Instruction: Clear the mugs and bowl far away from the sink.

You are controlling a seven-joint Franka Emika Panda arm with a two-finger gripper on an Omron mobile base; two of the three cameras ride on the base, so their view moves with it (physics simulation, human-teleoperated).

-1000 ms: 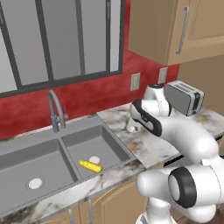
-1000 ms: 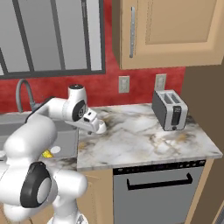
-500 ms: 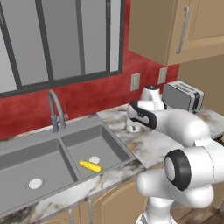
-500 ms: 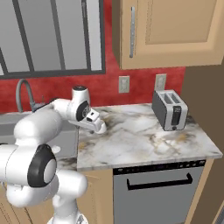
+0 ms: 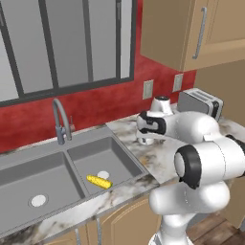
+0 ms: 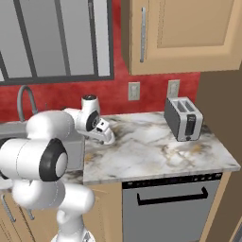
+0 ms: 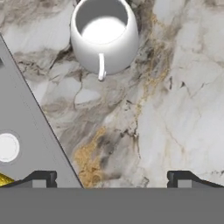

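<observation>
- Countertop (image 6: pixel 156 151) of veined marble runs from the sink to the right end, above a grey dishwasher front (image 6: pixel 172 203); red wall and window behind.
- Sink (image 5: pixel 57 172): dark grey, two basins, gooseneck faucet (image 5: pixel 60 119) at the back rim. The basin nearer the counter holds a yellow ear of corn (image 5: pixel 99 181) beside its round drain.
- Toaster (image 6: pixel 183 118) stands at the far right of the counter, well apart from the sink, under two wall outlets.
- My arm reaches from the base over the counter strip just right of the sink.
- White mug (image 7: pixel 104 35) sits upright on the marble near the sink's right edge, handle turned toward my camera, white inside visible. In the left base view it is a small pale shape (image 5: pixel 145 139) below my wrist, partly hidden; I can't be sure of its outline there.
- My claw (image 7: pixel 111 177) hangs above the marble, finger tips spread wide, nothing between them. The mug lies ahead of the tips, not touching either one.
- Sink corner and a sliver of the corn show at the left of the hand view.
</observation>
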